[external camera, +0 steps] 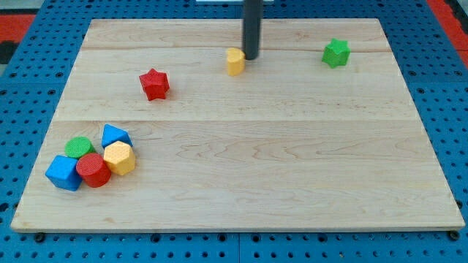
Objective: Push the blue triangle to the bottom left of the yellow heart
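The blue triangle (115, 135) lies at the view's lower left, in a tight cluster with other blocks. The yellow heart (235, 61) sits near the view's top, a little left of centre. My tip (251, 57) stands just right of the yellow heart, touching or almost touching it. The tip is far from the blue triangle, up and to the right of it.
The cluster around the blue triangle holds a green round block (78, 147), a red round block (93, 169), a yellow hexagon (119, 158) and a blue cube (63, 172). A red star (154, 84) lies at upper left. A green star (336, 52) lies at upper right.
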